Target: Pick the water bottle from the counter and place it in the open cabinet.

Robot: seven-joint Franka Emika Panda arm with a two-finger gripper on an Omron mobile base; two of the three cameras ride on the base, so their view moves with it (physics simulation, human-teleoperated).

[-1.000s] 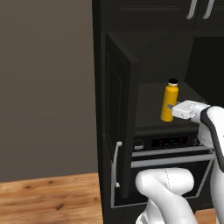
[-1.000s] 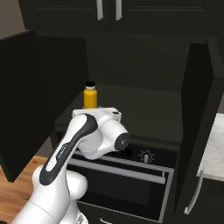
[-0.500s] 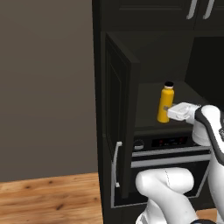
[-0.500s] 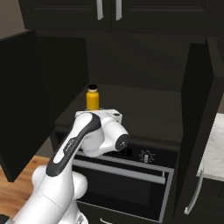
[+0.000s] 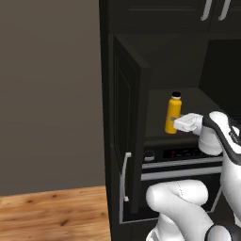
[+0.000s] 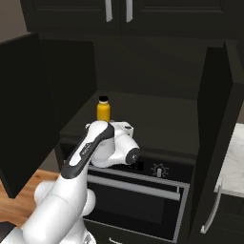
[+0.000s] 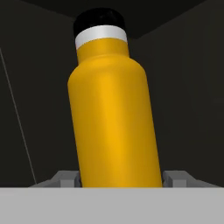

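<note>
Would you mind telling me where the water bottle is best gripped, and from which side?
Grip the water bottle across its straight lower body, coming level from the cabinet's open front. It stands upright, and the rounded shoulder and narrow neck offer less hold.

Kitchen: matte-black cabinet (image 6: 143, 71) over built-in oven (image 6: 143, 200) with dial, marbled counter (image 6: 234, 162) edge, wood floor (image 5: 52, 214).
</note>
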